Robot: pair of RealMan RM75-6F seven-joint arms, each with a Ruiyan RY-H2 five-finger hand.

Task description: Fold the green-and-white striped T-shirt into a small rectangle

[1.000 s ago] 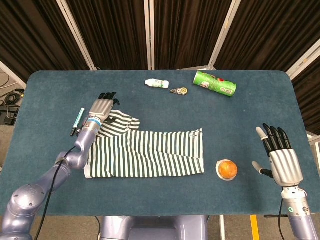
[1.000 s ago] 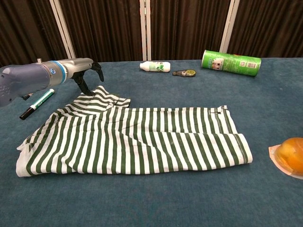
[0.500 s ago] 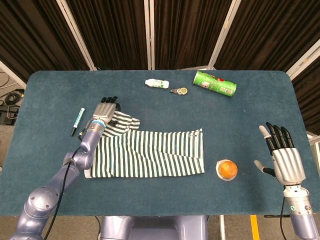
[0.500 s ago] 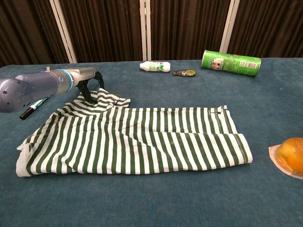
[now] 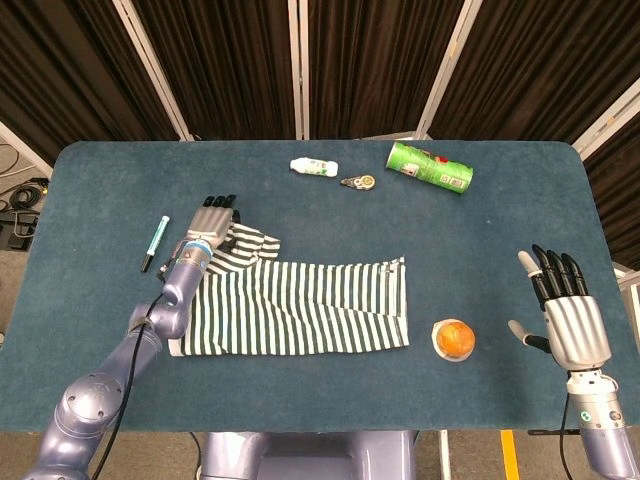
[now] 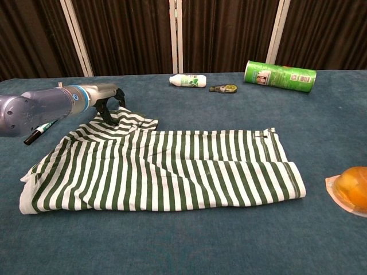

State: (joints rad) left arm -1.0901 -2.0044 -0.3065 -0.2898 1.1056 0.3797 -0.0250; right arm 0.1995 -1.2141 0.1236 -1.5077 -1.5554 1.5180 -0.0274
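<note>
The green-and-white striped T-shirt lies folded lengthwise into a wide band on the blue table, with one sleeve sticking out at its far left corner. My left hand is down on that sleeve's far edge, fingertips curled onto the cloth. Whether it pinches the fabric is hidden. My right hand hovers near the table's front right with fingers spread and nothing in it. It shows only in the head view.
A green marker lies left of my left hand. At the back are a small white bottle, a correction-tape roller and a green can on its side. An orange fruit cup sits right of the shirt.
My left hand has come down from above the sleeve's far edge and now touches the cloth. My right hand stayed in place. The shirt has not shifted.
</note>
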